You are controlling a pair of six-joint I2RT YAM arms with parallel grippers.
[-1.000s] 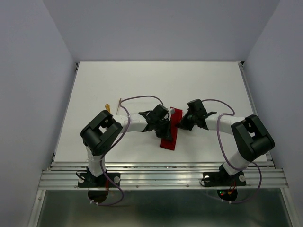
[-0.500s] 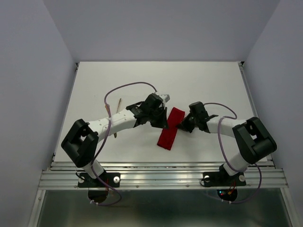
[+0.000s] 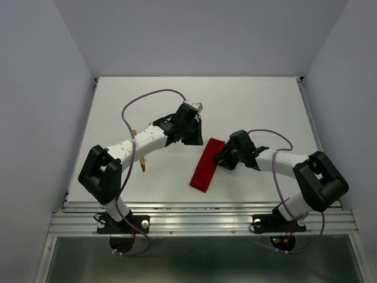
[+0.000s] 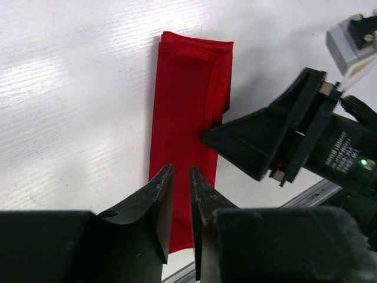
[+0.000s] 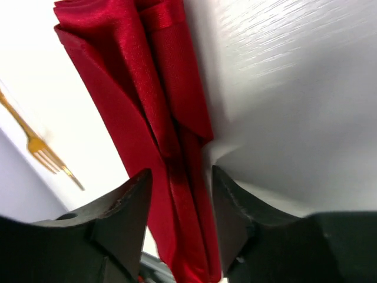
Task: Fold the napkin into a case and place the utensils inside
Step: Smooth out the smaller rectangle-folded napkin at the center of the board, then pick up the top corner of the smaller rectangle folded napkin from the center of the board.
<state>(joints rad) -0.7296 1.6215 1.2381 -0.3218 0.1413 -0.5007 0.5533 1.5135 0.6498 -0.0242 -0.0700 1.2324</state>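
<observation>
While the folding step looks complete or nearly so, the napkin (image 3: 207, 164) lies as a narrow red strip just right of centre in the overhead view, slanting from upper right to lower left on the white table (image 3: 259, 100). The left gripper (image 4: 181, 174) hovers above the strip's lower end in its wrist view, its jaws parted by only a thin slit and holding nothing. The right gripper (image 5: 177, 177) stands at the strip's right-hand long edge, jaws apart. The layered folds show in the gap between its fingers, but the cloth does not appear pinched. Seen from the left wrist, one right fingertip touches or nearly touches that edge, and which of the two cannot be told. The utensils (image 3: 144, 166) lie well apart from the napkin, at centre left of the overhead view and partly hidden under the left arm (image 3: 138, 144). A gold fork (image 5: 36, 143) shows at the left border of the right wrist view. The step in hand is probably the change from folding to loading. The next move would call for a low, flat pinch on a slim metal piece, with the pouch mouth held open and the folds undisturbed.
</observation>
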